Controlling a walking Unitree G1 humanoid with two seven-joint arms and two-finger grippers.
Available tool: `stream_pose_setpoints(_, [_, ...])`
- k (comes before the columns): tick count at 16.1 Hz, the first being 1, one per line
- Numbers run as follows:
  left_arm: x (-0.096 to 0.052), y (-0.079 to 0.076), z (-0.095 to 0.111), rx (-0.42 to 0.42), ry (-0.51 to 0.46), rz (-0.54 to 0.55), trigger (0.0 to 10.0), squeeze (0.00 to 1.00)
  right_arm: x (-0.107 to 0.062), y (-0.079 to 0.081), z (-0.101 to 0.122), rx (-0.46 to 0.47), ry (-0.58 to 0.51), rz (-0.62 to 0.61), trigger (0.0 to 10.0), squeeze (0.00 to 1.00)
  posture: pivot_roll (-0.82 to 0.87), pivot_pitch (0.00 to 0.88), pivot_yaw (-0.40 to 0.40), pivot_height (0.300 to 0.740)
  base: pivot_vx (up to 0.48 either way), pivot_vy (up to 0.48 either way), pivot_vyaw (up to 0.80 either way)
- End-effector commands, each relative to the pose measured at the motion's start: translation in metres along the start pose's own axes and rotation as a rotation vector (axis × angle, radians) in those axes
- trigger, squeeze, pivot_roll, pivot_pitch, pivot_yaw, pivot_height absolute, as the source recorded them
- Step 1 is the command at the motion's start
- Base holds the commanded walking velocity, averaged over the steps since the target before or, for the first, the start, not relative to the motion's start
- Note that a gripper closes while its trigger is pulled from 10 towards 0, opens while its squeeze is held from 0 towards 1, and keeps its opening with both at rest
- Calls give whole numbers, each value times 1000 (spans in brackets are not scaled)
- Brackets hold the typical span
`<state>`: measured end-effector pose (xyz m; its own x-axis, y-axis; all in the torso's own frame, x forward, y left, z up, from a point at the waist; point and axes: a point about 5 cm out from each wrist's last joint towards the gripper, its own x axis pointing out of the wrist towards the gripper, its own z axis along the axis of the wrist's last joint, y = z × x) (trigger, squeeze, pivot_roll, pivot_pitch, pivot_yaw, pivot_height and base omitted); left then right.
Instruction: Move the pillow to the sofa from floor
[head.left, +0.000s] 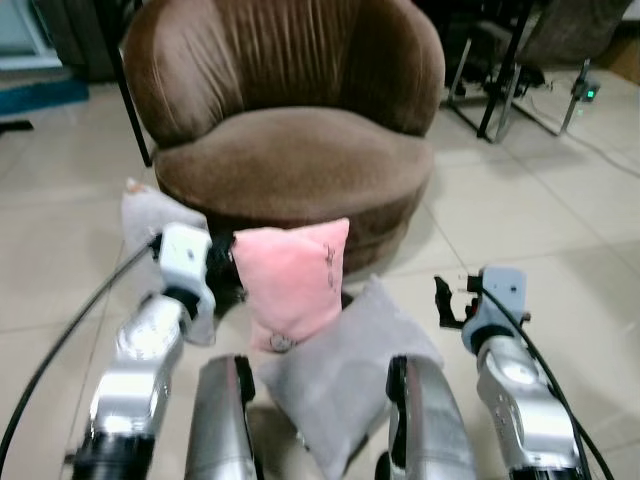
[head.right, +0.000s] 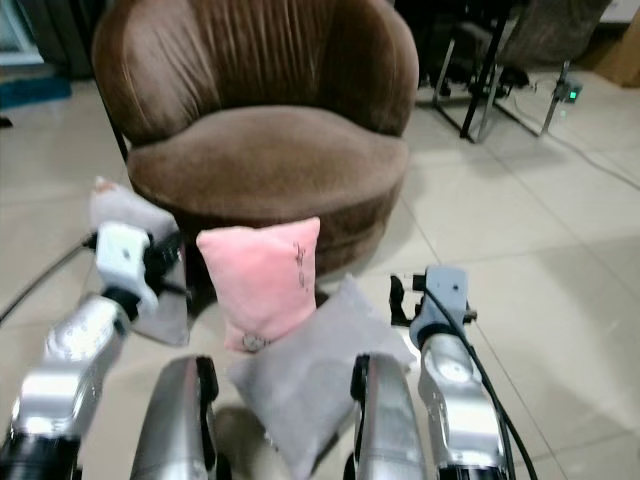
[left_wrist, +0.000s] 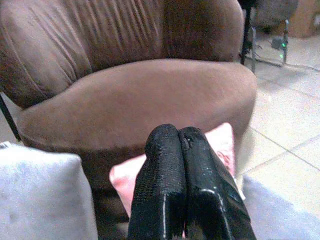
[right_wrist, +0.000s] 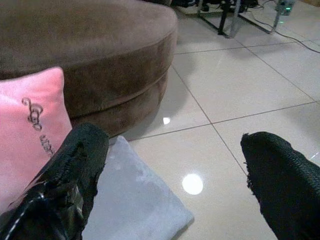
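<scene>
Because the pink pillow (head.left: 292, 283) leans upright against the sofa (head.left: 290, 150), the clenched left hand (head.left: 222, 262) and spread right hand (head.left: 446, 300) flank it, ready to pinch.

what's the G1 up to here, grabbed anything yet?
Not yet. The robot stands before the brown sofa chair, with three pillows on the floor against its base: a pink pillow upright, a grey pillow in front, another grey pillow at left. The left gripper is shut and empty beside the pink pillow; the right gripper is open over the tiles.
</scene>
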<state>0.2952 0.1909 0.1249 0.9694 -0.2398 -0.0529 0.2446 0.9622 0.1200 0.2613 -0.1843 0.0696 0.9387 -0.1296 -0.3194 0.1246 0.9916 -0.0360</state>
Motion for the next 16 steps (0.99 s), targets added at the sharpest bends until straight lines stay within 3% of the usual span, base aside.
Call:
stream_pose_setpoints(1, [7,9,6,14,-13,-9,10000,0,4,3,11,-33,-38,51,10000,0,-39,0,-32,430,0,0,0])
stream_pose_setpoints(5, [8,12,-1,15,20,-39,10000,0,5,8,16,-50,-56,112,10000,0,-28,0,-47,390,0,0,0])
stream_pose_setpoints(11, [24,11,-12,61,77,-106,10000,0,-4,18,21,-70,-74,223,10000,0,-41,0,-35,330,0,0,0])
stream_pose_setpoints(13, [29,10,-19,49,98,-109,10000,0,-11,17,18,-77,-70,236,10000,0,-70,0,-18,315,0,0,0])
stream_pose_setpoints(15, [42,-1,-22,-9,112,-175,10000,0,-27,5,20,-99,-82,230,10000,0,-143,0,5,300,0,0,0])
stream_pose_setpoints(16, [51,-6,-22,-48,114,-213,10000,478,-31,0,24,-107,-89,221,10000,0,-151,0,-6,300,0,0,0])
